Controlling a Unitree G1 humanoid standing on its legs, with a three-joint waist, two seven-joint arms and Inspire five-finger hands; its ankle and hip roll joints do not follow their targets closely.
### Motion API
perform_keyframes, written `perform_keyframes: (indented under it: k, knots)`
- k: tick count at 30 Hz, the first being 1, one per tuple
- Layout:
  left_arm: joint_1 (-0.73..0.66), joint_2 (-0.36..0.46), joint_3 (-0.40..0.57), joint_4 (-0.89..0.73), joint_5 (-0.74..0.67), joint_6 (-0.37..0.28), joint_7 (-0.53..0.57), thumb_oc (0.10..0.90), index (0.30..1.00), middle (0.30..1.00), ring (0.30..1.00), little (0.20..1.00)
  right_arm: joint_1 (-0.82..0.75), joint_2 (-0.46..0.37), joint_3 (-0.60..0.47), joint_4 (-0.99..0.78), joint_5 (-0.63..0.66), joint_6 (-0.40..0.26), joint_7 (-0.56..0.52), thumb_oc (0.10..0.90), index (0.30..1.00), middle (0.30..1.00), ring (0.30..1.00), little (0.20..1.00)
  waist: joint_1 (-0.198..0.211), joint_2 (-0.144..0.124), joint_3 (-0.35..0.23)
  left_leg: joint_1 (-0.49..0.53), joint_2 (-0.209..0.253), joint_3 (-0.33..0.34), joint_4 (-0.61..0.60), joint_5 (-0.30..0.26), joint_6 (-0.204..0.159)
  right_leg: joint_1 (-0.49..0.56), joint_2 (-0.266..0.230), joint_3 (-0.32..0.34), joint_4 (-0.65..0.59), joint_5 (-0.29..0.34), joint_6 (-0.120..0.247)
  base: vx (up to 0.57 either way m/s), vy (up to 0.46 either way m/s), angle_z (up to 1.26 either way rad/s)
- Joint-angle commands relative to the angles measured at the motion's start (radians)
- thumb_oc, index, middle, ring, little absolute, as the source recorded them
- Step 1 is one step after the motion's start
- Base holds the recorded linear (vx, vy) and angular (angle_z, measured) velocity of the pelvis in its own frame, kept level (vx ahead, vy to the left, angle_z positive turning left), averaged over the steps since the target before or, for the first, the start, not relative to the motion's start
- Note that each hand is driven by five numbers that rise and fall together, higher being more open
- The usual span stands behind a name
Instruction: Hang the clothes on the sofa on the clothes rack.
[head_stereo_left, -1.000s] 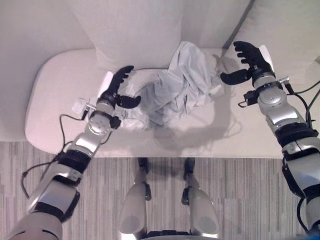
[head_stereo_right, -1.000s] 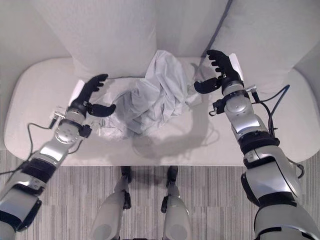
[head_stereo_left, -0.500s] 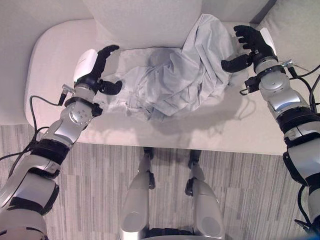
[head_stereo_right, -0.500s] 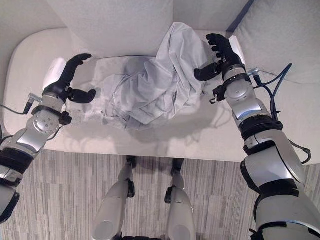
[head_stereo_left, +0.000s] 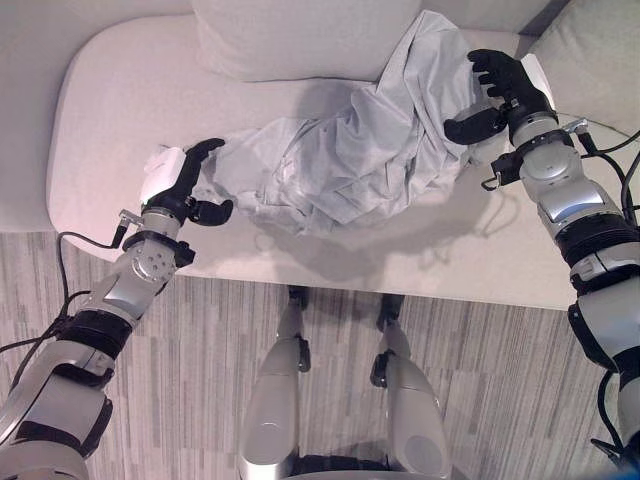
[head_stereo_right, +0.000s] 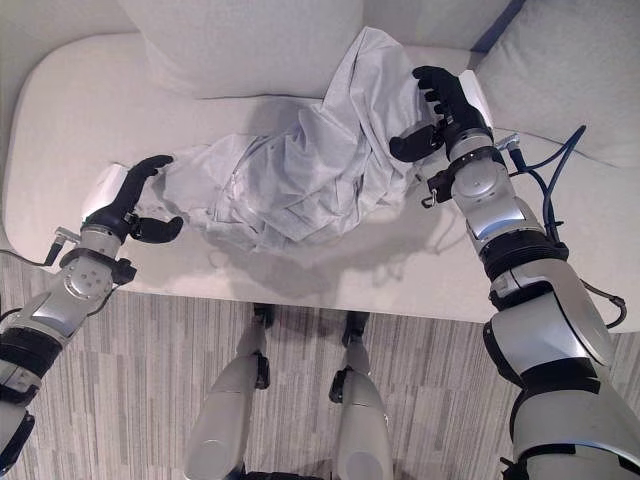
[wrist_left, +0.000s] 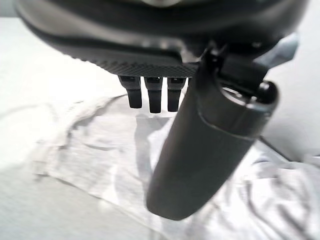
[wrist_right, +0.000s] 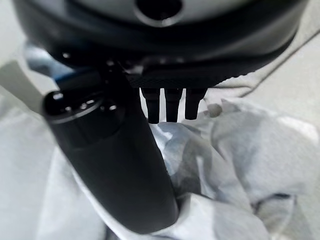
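Grey striped floor (head_stereo_left: 480, 380) lies nearest to us, and beyond it we see the front edge of the pale sofa (head_stereo_left: 100, 130). Our left hand (head_stereo_left: 180, 190) is just past this edge, at the left end of the shirt (head_stereo_left: 340, 160). Its fingers are curved and the thumb is set apart from them, so the hand is partly open. In the left wrist view the cloth lies under the fingers and the thumb, but we cannot see a fold pinched between them, so we judge that it holds nothing yet.

The shirt is a light grey, crumpled garment. It lies across the middle of the seat and rises towards the right, where its upper part leans on the back cushion (head_stereo_left: 300, 40).

Farther away, our right hand (head_stereo_right: 440, 105) is at this raised right end. Its fingers are spread and a little bent, the thumb is under them, and the cloth is by the fingertips and thumb. The right wrist view shows folds near the thumb, but no closed grip.

We judge that we are at the grasping step, with both hands placed at the two ends. The next move calls for closing the fingers on the cloth, then lifting it from the seat. No rack is in sight.
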Motion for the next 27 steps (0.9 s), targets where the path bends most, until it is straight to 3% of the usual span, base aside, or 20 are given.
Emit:
perform_keyframes:
  k: [1,7,16,17,18,19,20,27]
  knots:
    - [-0.152,0.049,0.014,0.020,-0.011,-0.045,0.072,0.800,0.900,0.900,0.900,0.900,-0.209,-0.096,0.067,-0.016,0.010,-0.074,-0.049,0.800,0.900,0.900,0.900,0.900,-0.002,-0.047,-0.007,0.045,0.032,0.014,0.006,-0.073,-0.107,-0.036,-0.049,0.043,0.006,0.017,0.063,-0.02,-0.012,0.10]
    - [-0.349,0.045,-0.117,0.088,0.018,-0.037,0.084,0.800,0.900,0.900,0.900,0.900,-0.309,-0.048,0.125,0.079,0.021,-0.065,-0.065,0.800,0.900,0.900,0.900,0.900,-0.016,-0.062,0.005,-0.023,0.037,0.005,0.006,-0.059,-0.113,-0.100,-0.039,0.046,0.006,0.027,0.066,-0.02,-0.025,0.05]
    - [-0.429,0.055,-0.120,0.044,-0.002,-0.037,0.131,0.800,0.900,0.900,0.900,0.900,-0.335,-0.064,0.144,0.056,0.034,-0.066,-0.091,0.800,0.900,0.900,0.900,0.900,-0.031,-0.067,0.009,-0.090,0.041,-0.006,0.006,-0.049,-0.114,-0.166,-0.030,0.052,0.006,0.034,0.068,0.00,0.000,0.00]
    - [-0.423,0.056,-0.115,0.031,-0.002,-0.035,0.133,0.800,0.900,0.900,0.900,0.900,-0.327,-0.063,0.141,0.055,0.037,-0.064,-0.089,0.772,0.858,0.858,0.858,0.858,-0.030,-0.066,0.009,-0.091,0.041,-0.007,0.006,-0.050,-0.114,-0.168,-0.029,0.053,0.006,0.034,0.067,0.00,0.000,0.00]
    - [-0.405,0.054,-0.111,0.010,-0.001,-0.036,0.128,0.800,0.900,0.900,0.900,0.900,-0.307,-0.051,0.136,0.055,0.041,-0.060,-0.084,0.562,0.542,0.542,0.542,0.542,-0.031,-0.067,0.010,-0.089,0.041,-0.006,0.006,-0.050,-0.113,-0.168,-0.028,0.056,0.006,0.032,0.064,0.00,0.000,0.00]
    - [-0.390,0.054,-0.105,-0.005,-0.006,-0.037,0.123,0.720,0.780,0.780,0.780,0.780,-0.296,-0.045,0.135,0.059,0.041,-0.056,-0.079,0.400,0.300,0.300,0.300,0.300,-0.031,-0.066,0.010,-0.087,0.041,-0.004,0.006,-0.050,-0.113,-0.167,-0.028,0.058,0.006,0.032,0.063,0.00,0.000,0.00]
    - [-0.378,0.055,-0.099,-0.014,-0.010,-0.037,0.117,0.400,0.300,0.300,0.300,0.300,-0.288,-0.040,0.135,0.063,0.039,-0.053,-0.076,0.400,0.300,0.300,0.300,0.300,-0.031,-0.065,0.011,-0.085,0.040,-0.003,0.006,-0.050,-0.113,-0.166,-0.028,0.058,0.006,0.031,0.062,0.00,0.000,0.00]
    - [-0.277,0.086,-0.056,-0.048,0.022,-0.029,0.098,0.400,0.300,0.300,0.300,0.300,-0.214,-0.029,0.091,0.025,0.015,-0.046,-0.076,0.400,0.300,0.300,0.300,0.300,-0.028,-0.055,0.019,-0.070,0.039,0.001,0.006,-0.054,-0.113,-0.155,-0.026,0.061,0.006,0.026,0.057,0.00,0.000,0.00]
